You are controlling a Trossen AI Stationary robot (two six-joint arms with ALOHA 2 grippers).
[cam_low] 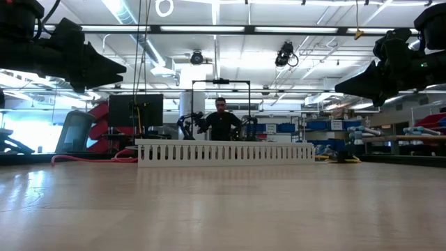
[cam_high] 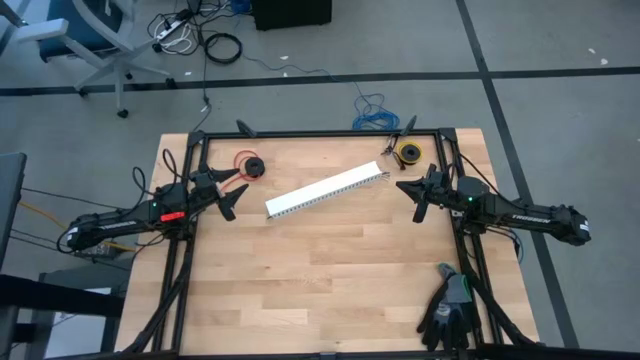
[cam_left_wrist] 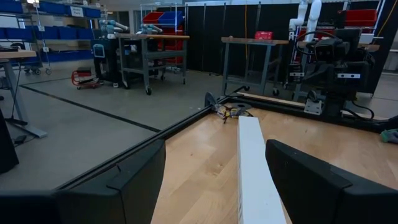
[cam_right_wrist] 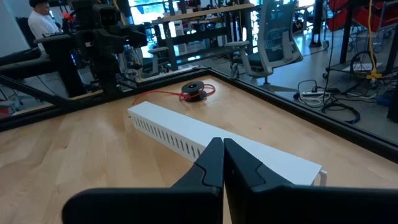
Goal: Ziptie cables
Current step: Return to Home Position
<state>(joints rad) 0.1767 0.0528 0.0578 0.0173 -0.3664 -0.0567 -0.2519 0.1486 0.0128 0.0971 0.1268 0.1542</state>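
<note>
Wooden worktop with the closed white cable duct lying diagonally near its middle. The left gripper hangs in the air off one end of the duct, its fingers spread wide, holding and touching nothing. The right gripper hangs off the duct's other end, its fingers pressed together, also empty. The cables and the ziptie show in no view. A red wire spool lies near the duct's left end.

Long white slotted plastic cable duct lies lid-closed, flat, diagonal at far-centre of wooden tabletop, near-left to far-right; multicoloured cables, dark ziptie out of sight.
</note>
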